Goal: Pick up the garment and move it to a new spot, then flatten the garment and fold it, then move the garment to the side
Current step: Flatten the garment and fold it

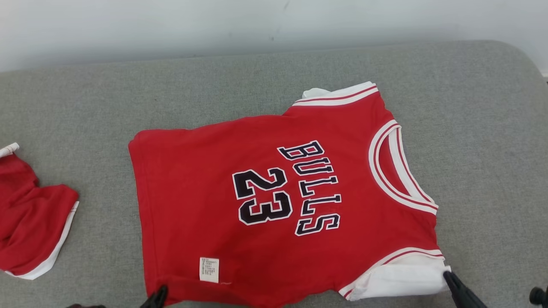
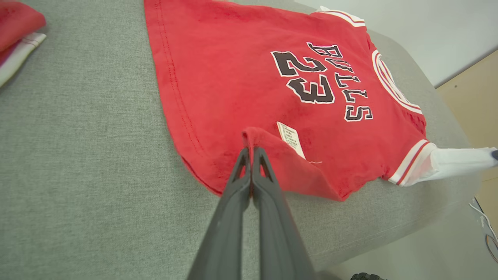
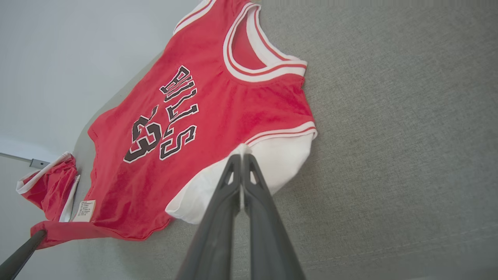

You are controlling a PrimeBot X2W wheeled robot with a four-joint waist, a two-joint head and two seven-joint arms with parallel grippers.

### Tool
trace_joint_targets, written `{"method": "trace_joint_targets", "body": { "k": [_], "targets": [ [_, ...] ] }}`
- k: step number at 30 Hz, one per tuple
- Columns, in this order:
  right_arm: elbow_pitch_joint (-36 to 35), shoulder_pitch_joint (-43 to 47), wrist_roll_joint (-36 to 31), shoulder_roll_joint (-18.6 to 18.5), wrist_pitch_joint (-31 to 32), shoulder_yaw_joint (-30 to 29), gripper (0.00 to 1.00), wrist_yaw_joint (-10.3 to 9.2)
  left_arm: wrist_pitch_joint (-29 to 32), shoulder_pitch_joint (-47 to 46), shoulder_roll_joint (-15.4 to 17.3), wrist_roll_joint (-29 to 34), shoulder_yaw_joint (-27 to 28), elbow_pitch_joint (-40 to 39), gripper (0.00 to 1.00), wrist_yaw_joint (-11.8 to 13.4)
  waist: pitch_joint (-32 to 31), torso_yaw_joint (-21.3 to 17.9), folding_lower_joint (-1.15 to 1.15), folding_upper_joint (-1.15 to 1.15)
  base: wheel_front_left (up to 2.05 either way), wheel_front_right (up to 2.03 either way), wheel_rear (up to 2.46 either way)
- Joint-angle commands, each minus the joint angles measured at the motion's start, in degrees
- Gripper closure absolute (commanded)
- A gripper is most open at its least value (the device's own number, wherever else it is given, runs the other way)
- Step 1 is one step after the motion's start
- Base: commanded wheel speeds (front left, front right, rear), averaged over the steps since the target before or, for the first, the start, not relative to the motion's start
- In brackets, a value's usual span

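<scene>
The red jersey [image 1: 274,201] lies front up near the middle of the grey fabric-covered worktop [image 1: 85,107], its collar [image 1: 400,171] to the right and its hem to the left, with "BULLS 23" in dark letters across the chest. The left claw [image 1: 158,297] comes in at the near edge. In the left wrist view its two fingers are pressed together [image 2: 251,149] and pinch a raised fold of red cloth at the near hem corner, just beside the white label [image 1: 209,269]. In the right wrist view that pinched corner is drawn out towards the near edge of the worktop, with the left claw's dark tip on it [image 3: 37,235]. The right claw [image 1: 447,276] is at the near right. Its fingers are also squeezed together [image 3: 241,157], gripping the edge of the white near sleeve [image 1: 398,278], which is drawn out from the red armhole trim. The rest of the jersey lies flat on the worktop. Red shorts [image 1: 30,214] with white trim lie crumpled at the far left of the worktop, well apart from the jersey. A pale wall [image 1: 171,25] stands behind the worktop's far edge.
</scene>
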Motion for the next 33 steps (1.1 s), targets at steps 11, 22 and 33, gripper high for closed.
{"method": "trace_joint_targets", "body": {
  "k": [11, 22, 33],
  "targets": [
    [5.23, -9.45, -2.38, -3.9, -4.41, 1.49, 1.0, 0.02, -3.66, -4.97, -2.62, 0.29, 0.85, 3.13, 1.0, 0.77, 3.58, 0.75, 0.0, 0.0, 0.0, 0.0, 0.0],
    [14.79, -17.34, -3.96, -8.23, -11.61, 3.63, 1.0, 0.02, -8.38, -8.42, -5.4, 0.39, 1.94, 8.89, 1.0, 1.13, 7.06, 1.26, 0.0, 0.0, 0.0, 0.0, 0.0],
    [22.0, -27.83, -2.73, -15.41, -20.63, 11.54, 1.0, 0.02, -10.98, -11.8, -6.78, -0.77, 2.51, 13.65, 1.0, 0.44, 10.51, 1.92, 0.0, 0.0, 0.0, 0.0, 0.0]
  ]
}}
